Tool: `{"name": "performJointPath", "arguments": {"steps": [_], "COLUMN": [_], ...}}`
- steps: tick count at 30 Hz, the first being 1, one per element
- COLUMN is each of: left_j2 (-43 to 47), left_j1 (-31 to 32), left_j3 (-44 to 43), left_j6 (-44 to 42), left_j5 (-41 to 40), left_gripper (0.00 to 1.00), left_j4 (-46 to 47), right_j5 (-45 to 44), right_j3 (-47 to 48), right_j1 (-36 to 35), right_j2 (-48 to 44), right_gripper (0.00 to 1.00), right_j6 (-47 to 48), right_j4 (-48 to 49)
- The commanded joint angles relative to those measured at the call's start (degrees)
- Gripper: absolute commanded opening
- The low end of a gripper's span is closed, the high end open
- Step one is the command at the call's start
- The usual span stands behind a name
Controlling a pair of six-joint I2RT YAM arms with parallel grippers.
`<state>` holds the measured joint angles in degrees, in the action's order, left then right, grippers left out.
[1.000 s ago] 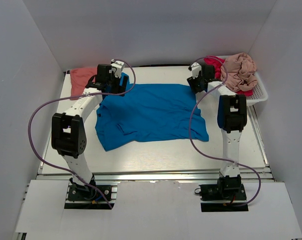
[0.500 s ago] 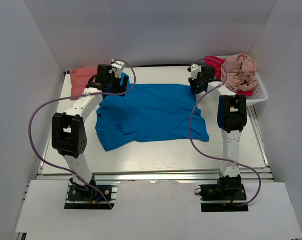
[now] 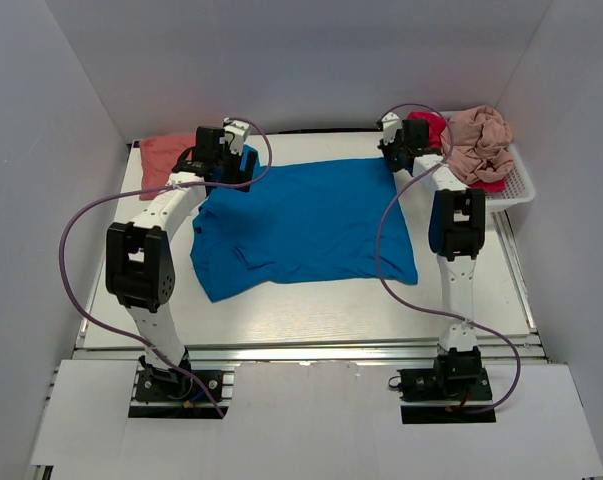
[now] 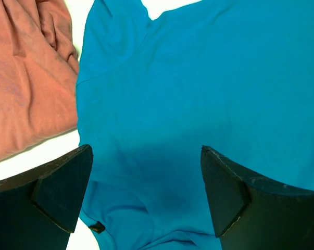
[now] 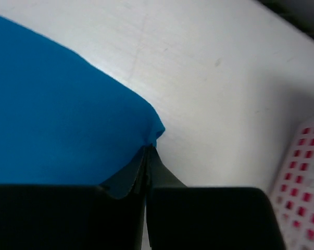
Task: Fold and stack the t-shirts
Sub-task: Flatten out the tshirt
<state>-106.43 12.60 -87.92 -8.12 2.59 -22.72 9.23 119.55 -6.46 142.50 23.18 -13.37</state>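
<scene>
The right gripper (image 5: pixel 146 149) was closed, its two fingers pressed together on the far right corner of the blue t-shirt (image 3: pixel 306 225), a small peak of cloth caught between the tips. The left gripper (image 4: pixel 143 194) stood wide open above the shirt's far left part, its dark fingers (image 4: pixel 63 190) apart, with nothing between them (only blue cloth showed below). The blue t-shirt lay spread across the middle of the table (image 3: pixel 301 312), mostly flat, with a sleeve folded over near its left side. The salmon t-shirt (image 3: pixel 161 153) lay at the far left corner of the table, just beside the blue one's edge. At the far right stood the white basket (image 3: pixel 518 188), holding the crumpled beige-pink t-shirt (image 3: pixel 478 140) on top of the magenta-red t-shirt (image 3: pixel 428 127), which showed at the basket's left end and under the beige-pink heap.
</scene>
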Motion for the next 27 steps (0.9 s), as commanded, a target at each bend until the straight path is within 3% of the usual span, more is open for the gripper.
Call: {"name": "performJointPath", "arguments": {"steps": [1, 2, 3, 4, 5, 7, 12, 16, 19, 23, 27], "left_j2": [2.1, 2.11, 2.63, 2.89, 3.16, 4.12, 7.64, 12.64, 19.75, 29.33, 32.16], "left_j1": [0.32, 0.32, 0.32, 0.32, 0.32, 0.23, 0.32, 0.32, 0.15, -0.29, -0.91], "left_j3": [-1.2, -0.94, -0.85, -0.68, -0.41, -0.32, -1.46, 0.63, 9.65, 20.31, 25.42], "left_j6": [-0.23, -0.23, -0.23, -0.32, -0.49, -0.76, -2.33, -4.88, -6.11, -6.65, -5.85], "left_j5": [0.4, 0.4, 0.4, 0.4, 0.22, -0.48, -1.09, -6.78, -11.8, -14.46, -11.56], "left_gripper": [0.93, 0.93, 0.93, 0.93, 0.93, 0.93, 0.95, 0.97, 0.98, 0.98, 0.98], "left_j4": [-0.31, -0.31, -0.31, -0.22, -0.13, 0.04, -2.67, -7.59, -7.17, -7.51, -10.58], "right_j5": [-4.83, -5.27, -5.63, -5.89, -5.89, -4.41, 0.16, 10.33, 14.23, 12.48, 9.57], "right_j3": [5.17, 4.74, 3.95, 2.63, -1.55, -5.97, -17.83, -22.86, -29.76, -46.48, -53.97], "right_j1": [1.27, 1.19, 1.27, 1.27, 1.27, 1.27, 1.36, 1.19, -0.48, -4.43, -8.91], "right_j2": [1.38, 1.12, 0.77, -0.89, -2.21, -6.85, -19.07, -32.85, -42.16, -55.72, -65.39], "right_gripper": [0.0, 0.03, 0.18, 0.39, 0.68, 0.79, 0.81, 0.78, 0.77, 0.77, 0.77], "right_j6": [2.39, 2.57, 2.75, 2.4, 2.22, 2.05, 0.03, -3.22, -3.23, -2.44, -2.78], "right_j4": [4.22, 4.83, 5.45, 7.37, 8.61, 11.5, 12.14, 2.23, -7.1, -3.79, -2.98]}}
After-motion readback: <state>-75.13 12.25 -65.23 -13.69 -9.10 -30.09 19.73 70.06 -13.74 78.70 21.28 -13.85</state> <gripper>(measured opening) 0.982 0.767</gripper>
